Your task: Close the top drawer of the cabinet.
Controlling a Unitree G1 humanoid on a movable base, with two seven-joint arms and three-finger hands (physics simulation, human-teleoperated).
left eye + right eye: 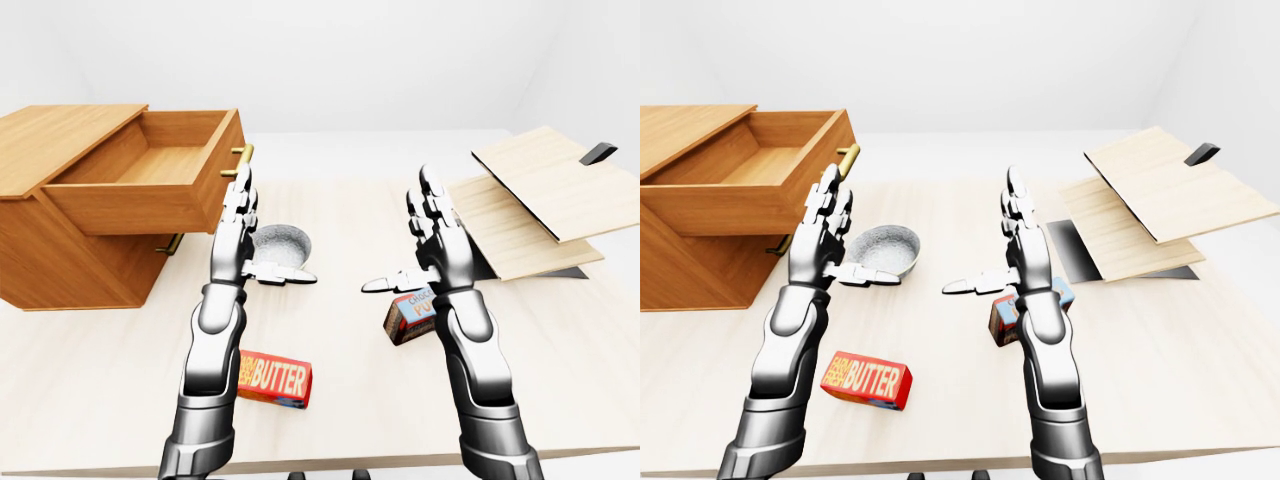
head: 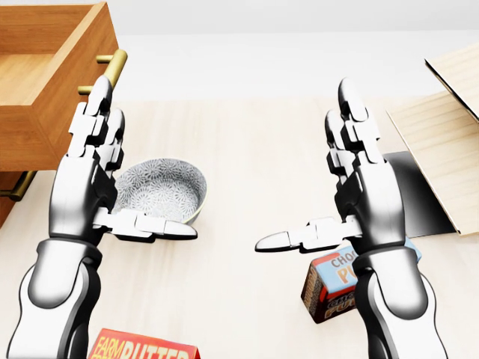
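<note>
Fingers (image 2: 101,123) of both hands spread wide, holding nothing.

I get bright, even, diffuse light in all 3 views, with no glare or blown spots. Shadows are soft and faint; the darkest sits under the tilted wooden board on the right. Everything renders sharp from near to far, no blur. Glossy highlights show on the left hand (image 2: 93,183).
</note>
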